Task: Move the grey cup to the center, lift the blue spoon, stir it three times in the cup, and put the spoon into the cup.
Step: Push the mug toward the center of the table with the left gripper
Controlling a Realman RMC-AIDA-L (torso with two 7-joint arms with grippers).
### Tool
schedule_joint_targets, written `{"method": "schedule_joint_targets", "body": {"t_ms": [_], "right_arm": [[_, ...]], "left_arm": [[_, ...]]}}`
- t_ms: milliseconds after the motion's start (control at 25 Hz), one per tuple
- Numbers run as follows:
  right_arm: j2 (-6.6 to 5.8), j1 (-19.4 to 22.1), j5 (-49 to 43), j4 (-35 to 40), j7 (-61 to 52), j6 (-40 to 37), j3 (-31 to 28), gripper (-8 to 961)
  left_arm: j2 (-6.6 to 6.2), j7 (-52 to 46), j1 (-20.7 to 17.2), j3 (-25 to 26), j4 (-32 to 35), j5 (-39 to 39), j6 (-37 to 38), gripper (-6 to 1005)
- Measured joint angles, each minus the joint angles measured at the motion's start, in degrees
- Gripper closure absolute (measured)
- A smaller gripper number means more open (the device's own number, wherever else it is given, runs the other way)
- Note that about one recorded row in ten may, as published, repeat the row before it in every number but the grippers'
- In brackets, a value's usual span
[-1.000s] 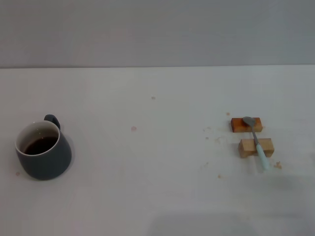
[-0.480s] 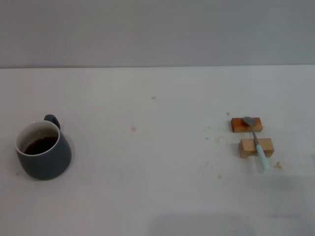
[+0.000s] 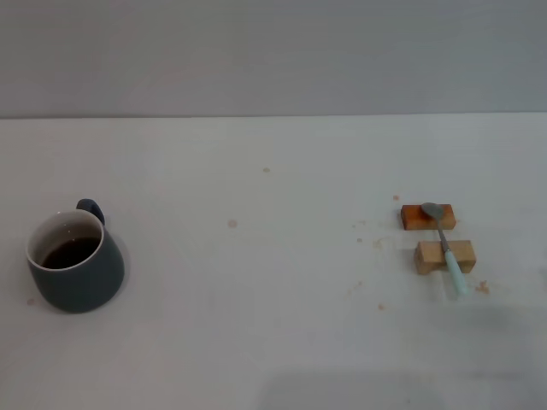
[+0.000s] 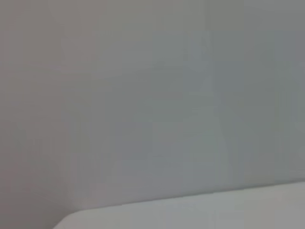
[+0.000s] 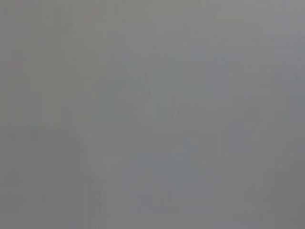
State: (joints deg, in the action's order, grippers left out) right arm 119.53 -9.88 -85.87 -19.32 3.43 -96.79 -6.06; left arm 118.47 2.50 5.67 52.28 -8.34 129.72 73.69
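Observation:
The grey cup (image 3: 75,265) stands upright at the left of the white table, its handle turned toward the far side, with dark brown liquid inside. The blue spoon (image 3: 446,243) lies at the right across two small wooden blocks, its metal bowl on the far, reddish block (image 3: 414,216) and its pale blue handle over the near, lighter block (image 3: 461,255), pointing toward me. Neither gripper shows in any view. The left wrist view shows only a grey wall and a strip of table edge (image 4: 190,212). The right wrist view shows only plain grey.
Small brown crumbs and stains (image 3: 376,243) dot the table around the blocks and near the middle. The table's far edge meets a grey wall (image 3: 273,55).

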Motion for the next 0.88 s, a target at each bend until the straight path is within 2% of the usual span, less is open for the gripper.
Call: {"method": "schedule_joint_targets", "body": {"t_ms": [200,880], "right_arm": [[0.00,-0.1,0.0,0.0,0.0,-0.4,0.0,205],[0.00,-0.2,0.0,0.0,-0.1,-0.7,0.0,205]], "left_arm": [[0.04,2.0,1.8,-0.4,1.3,0.4,-1.1,990],[0.09,4.4,4.8,-4.5,1.0,0.6,-4.4,1001]]}}
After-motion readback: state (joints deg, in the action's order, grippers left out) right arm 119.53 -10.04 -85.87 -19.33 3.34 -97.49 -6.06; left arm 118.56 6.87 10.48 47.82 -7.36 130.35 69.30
